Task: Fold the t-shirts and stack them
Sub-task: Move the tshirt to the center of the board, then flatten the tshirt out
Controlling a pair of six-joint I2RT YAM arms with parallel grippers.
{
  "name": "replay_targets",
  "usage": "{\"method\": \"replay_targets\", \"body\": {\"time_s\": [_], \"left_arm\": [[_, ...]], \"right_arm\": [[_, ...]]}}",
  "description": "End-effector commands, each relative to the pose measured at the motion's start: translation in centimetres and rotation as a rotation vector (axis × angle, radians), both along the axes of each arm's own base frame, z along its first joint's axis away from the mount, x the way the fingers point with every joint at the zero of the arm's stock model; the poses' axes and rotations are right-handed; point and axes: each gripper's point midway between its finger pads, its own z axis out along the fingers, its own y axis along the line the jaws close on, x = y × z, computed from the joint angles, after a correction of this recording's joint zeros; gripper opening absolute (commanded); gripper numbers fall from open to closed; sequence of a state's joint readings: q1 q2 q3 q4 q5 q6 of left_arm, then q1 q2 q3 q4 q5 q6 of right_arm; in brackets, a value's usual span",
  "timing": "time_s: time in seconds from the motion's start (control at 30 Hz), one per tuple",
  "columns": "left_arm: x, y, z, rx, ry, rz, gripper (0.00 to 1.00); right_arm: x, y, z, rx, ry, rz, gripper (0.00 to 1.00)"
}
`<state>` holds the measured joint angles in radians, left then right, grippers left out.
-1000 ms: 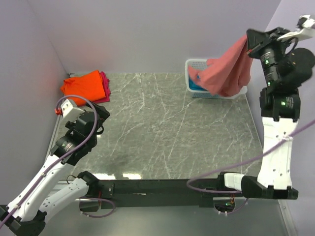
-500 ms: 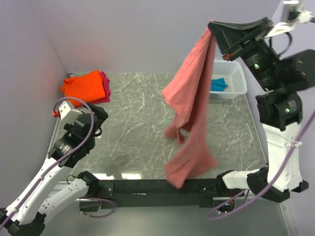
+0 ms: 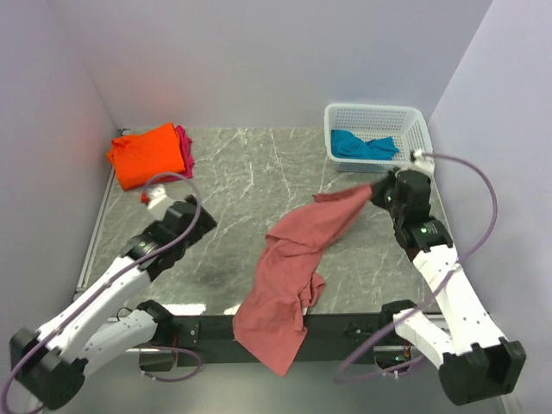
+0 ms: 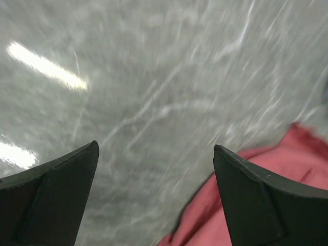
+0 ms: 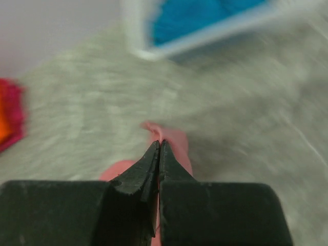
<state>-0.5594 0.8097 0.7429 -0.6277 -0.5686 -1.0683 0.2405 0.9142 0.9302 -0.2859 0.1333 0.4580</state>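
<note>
The right pincer is well above the right side of the worktop, just in front of the basket. Its fingers are pressed tight together on one corner of the pink shirt. In the right wrist view a small fold of pink cloth shows at the closed tips.

From that pinched corner the pink shirt trails toward the near left. It lies crumpled across the middle of the worktop, and its lower part hangs over the near edge, in front of the black rail where the arms are bolted.

The left pincer hovers over the left half of the worktop with its fingers spread wide and nothing between them. The left wrist view shows bare marbled surface below it and an edge of the pink shirt at the lower right, near one finger but not touching it.

The orange shirt lies folded in the far left corner, on top of the magenta shirt, whose edge shows along its right side. The teal shirt sits bunched inside the basket at the far right.
</note>
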Motion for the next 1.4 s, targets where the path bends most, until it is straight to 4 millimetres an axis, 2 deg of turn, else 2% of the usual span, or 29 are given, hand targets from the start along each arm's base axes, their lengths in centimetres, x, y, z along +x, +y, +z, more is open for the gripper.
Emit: {"method": "replay_targets", "body": {"time_s": [0.0, 0.07, 0.1, 0.13, 0.23, 0.3, 0.33, 0.4, 0.43, 0.5, 0.57, 0.73, 0.77, 0.87, 0.9, 0.93, 1.0, 1.03, 1.07, 1.1, 1.13, 1.17, 1.2, 1.23, 1.27, 1.3, 1.33, 1.37], "left_arm": [[-0.8, -4.9, -4.0, -0.062, 0.154, -0.239, 0.99], [-2.5, -7.0, -6.0, -0.1, 0.246, -0.352, 0.99], [-3.0, -7.9, -6.6, -0.112, 0.269, -0.394, 0.99], [-4.6, -9.1, -7.8, -0.119, 0.307, -0.461, 0.99], [-8.2, -11.7, -8.4, -0.163, 0.364, -0.604, 0.99], [-10.7, -12.6, -8.5, -0.195, 0.394, -0.683, 0.99], [-12.3, -13.3, -9.0, -0.212, 0.416, -0.733, 0.99], [-14.7, -14.1, -8.8, -0.28, 0.453, -0.793, 0.99], [-16.3, -14.1, -9.7, -0.284, 0.496, -0.819, 0.99], [-18.3, -14.0, -10.5, -0.315, 0.566, -0.822, 0.98], [-19.8, -12.8, -12.1, -0.267, 0.64, -0.806, 0.97], [-19.3, -12.7, -13.0, -0.172, 0.65, -0.811, 0.87], [-19.3, -12.5, -13.7, -0.139, 0.679, -0.801, 0.84], [-19.3, -13.2, -13.7, -0.101, 0.696, -0.831, 0.4], [-19.3, -13.6, -13.5, -0.1, 0.69, -0.847, 0.07], [-19.4, -14.2, -13.0, -0.1, 0.674, -0.863, 0.01], [-19.1, -14.8, -12.0, -0.116, 0.635, -0.88, 0.01], [-18.8, -15.0, -11.1, -0.119, 0.613, -0.873, 0.01], [-17.4, -14.6, -10.1, -0.093, 0.541, -0.83, 0.01], [-15.9, -15.0, -7.7, -0.097, 0.467, -0.797, 0.01], [-15.0, -13.1, -7.1, -0.019, 0.446, -0.725, 0.01], [-12.0, -11.3, -5.2, 0.065, 0.319, -0.603, 0.01], [-10.4, -9.9, -3.4, 0.096, 0.251, -0.499, 0.01], [-8.7, -9.4, 0.1, 0.085, 0.159, -0.422, 0.01], [-7.7, -7.9, 1.7, 0.113, 0.113, -0.352, 0.01], [-5.7, -6.1, 3.9, 0.159, 0.008, -0.245, 0.01], [-4.3, -4.9, 6.3, 0.15, -0.052, -0.174, 0.01], [-3.0, -4.2, 8.3, 0.132, -0.118, -0.111, 0.01]], "right_arm": [[-0.6, -7.0, -5.7, 0.054, 0.113, -0.328, 0.0], [-1.4, -9.7, -8.7, 0.03, 0.197, -0.445, 0.0], [-1.5, -10.3, -9.6, 0.031, 0.225, -0.484, 0.0], [-1.9, -11.3, -10.2, 0.008, 0.25, -0.532, 0.0], [-2.4, -13.3, -11.5, -0.032, 0.313, -0.632, 0.0], [-2.8, -15.5, -12.2, -0.044, 0.347, -0.715, 0.0], [-2.8, -16.0, -12.4, -0.046, 0.359, -0.728, 0.0], [-2.7, -16.7, -13.2, -0.014, 0.391, -0.744, 0.0], [-2.4, -16.8, -13.2, -0.002, 0.385, -0.744, 0.0], [-2.0, -16.5, -13.1, 0.019, 0.378, -0.72, 0.0], [-1.6, -16.3, -12.8, 0.031, 0.359, -0.699, 0.0], [-1.4, -15.7, -12.0, 0.039, 0.325, -0.653, 0.0], [-1.5, -15.7, -12.0, 0.041, 0.324, -0.65, 0.0], [-1.6, -15.5, -11.6, 0.045, 0.304, -0.641, 0.0], [-1.6, -15.5, -11.3, 0.046, 0.298, -0.639, 0.0], [-1.7, -15.5, -11.2, 0.046, 0.298, -0.639, 0.0], [-1.8, -15.4, -10.8, 0.048, 0.286, -0.635, 0.0], [-1.9, -15.4, -10.6, 0.046, 0.283, -0.632, 0.0], [-1.9, -15.3, -10.2, 0.046, 0.273, -0.624, 0.0], [-2.0, -15.2, -9.3, 0.049, 0.244, -0.617, 0.0], [-2.1, -15.1, -8.6, 0.05, 0.225, -0.609, 0.0], [-2.1, -14.9, -7.0, 0.055, 0.181, -0.59, 0.0], [-2.1, -14.7, -6.0, 0.06, 0.153, -0.581, 0.0], [-2.2, -14.6, -5.0, 0.067, 0.127, -0.571, 0.0], [-2.2, -14.3, -2.7, 0.075, 0.069, -0.555, 0.0], [-2.3, -14.3, -1.2, 0.076, 0.035, -0.552, 0.0], [-2.5, -14.4, 1.2, 0.079, -0.014, -0.556, 0.0], [-2.6, -14.5, 2.7, 0.074, -0.044, -0.558, 0.0]]}}
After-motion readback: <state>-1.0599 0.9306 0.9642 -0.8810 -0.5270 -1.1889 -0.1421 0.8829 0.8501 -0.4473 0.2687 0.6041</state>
